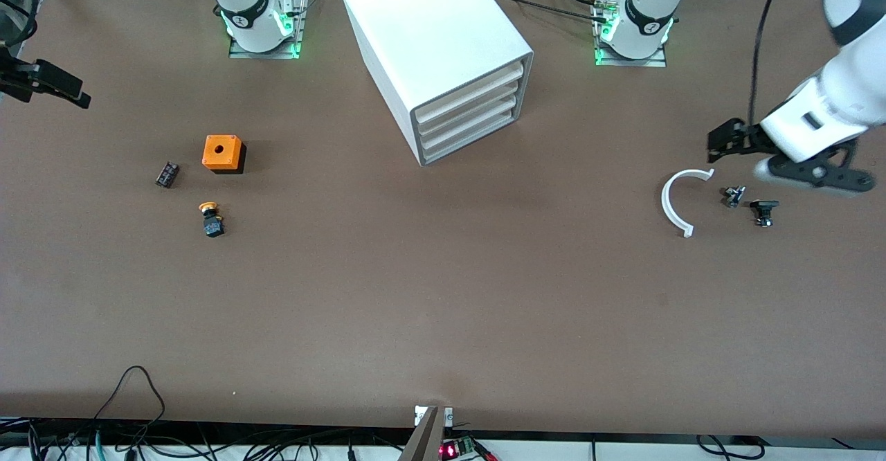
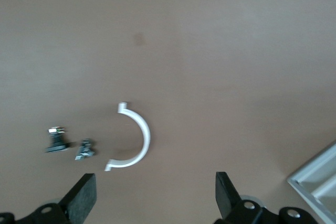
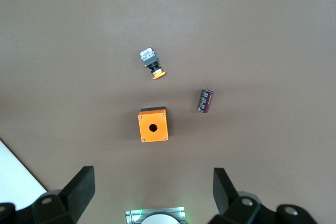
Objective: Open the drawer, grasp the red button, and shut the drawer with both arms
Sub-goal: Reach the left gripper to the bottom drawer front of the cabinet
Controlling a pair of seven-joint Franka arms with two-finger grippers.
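Observation:
The white cabinet stands at the back middle of the table. Its four pale drawers are all shut and face the front camera, slanted toward the left arm's end. A corner of the cabinet shows in the left wrist view. No red-capped button is in view. My left gripper is open and empty above the table at the left arm's end, beside a white half ring; its own view shows wide-apart fingers. My right gripper hangs open and empty high over the right arm's end.
At the right arm's end lie an orange box with a hole, a yellow-orange-capped button and a small dark component. Beside the half ring lie two small black-and-metal parts. Cables run along the table's front edge.

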